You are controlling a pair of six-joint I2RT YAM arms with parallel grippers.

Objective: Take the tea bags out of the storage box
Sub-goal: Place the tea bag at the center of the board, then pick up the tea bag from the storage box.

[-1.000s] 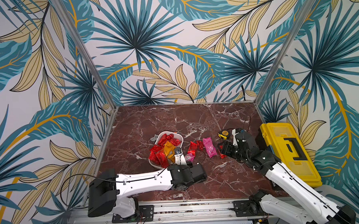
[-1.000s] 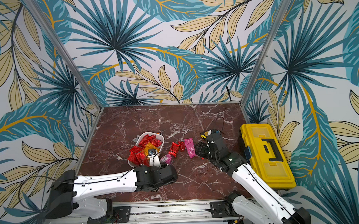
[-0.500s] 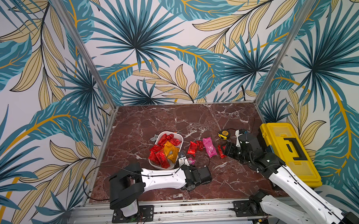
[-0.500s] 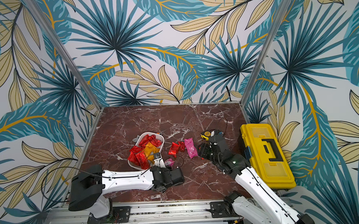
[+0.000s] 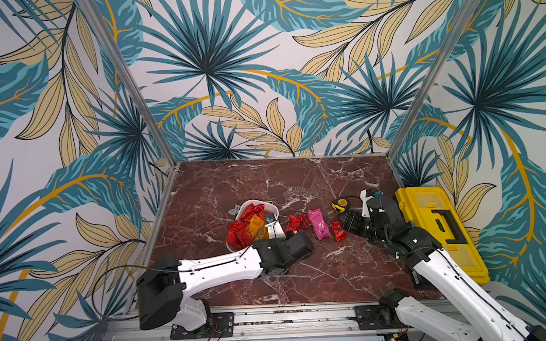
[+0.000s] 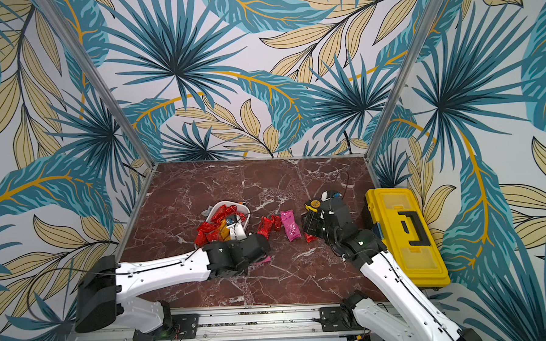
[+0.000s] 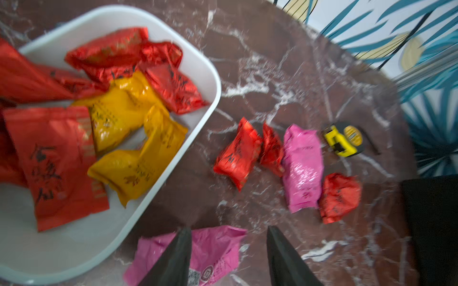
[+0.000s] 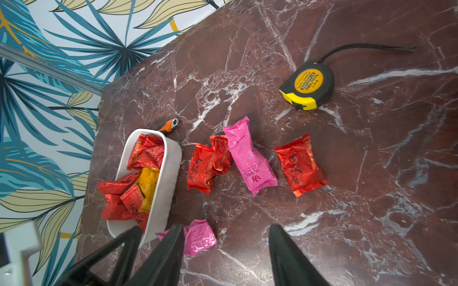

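The storage box (image 5: pixel 253 201) is sitting left of centre on the marble tabletop (image 5: pixel 333 270). It is holding a heap of tea bags (image 7: pixel 124 111), mostly red with a few orange-yellow, and some red ones are hanging over its rim.

The left claw (image 7: pixel 228 227) is standing released, fingers apart, just right of the box's near end. A pink tea bag (image 7: pixel 213 250) is lying loose on the tabletop beneath it, not pinched.

Right of the box, four more sachets are lying in a row on the marble. Two red ones (image 8: pixel 200 168) are touching each other, a long pink one (image 8: pixel 247 158) is lying against them, and a single red one (image 8: pixel 300 166) is resting just beside that.

The right claw (image 8: pixel 225 225) is hovering over the tabletop near the right end of this row. It is also released, with nothing between its fingers.

A tape measure (image 8: pixel 307 84) is lying farther back, beyond the row. A yellow toolbox (image 5: pixel 439 230) is sitting along the right edge.
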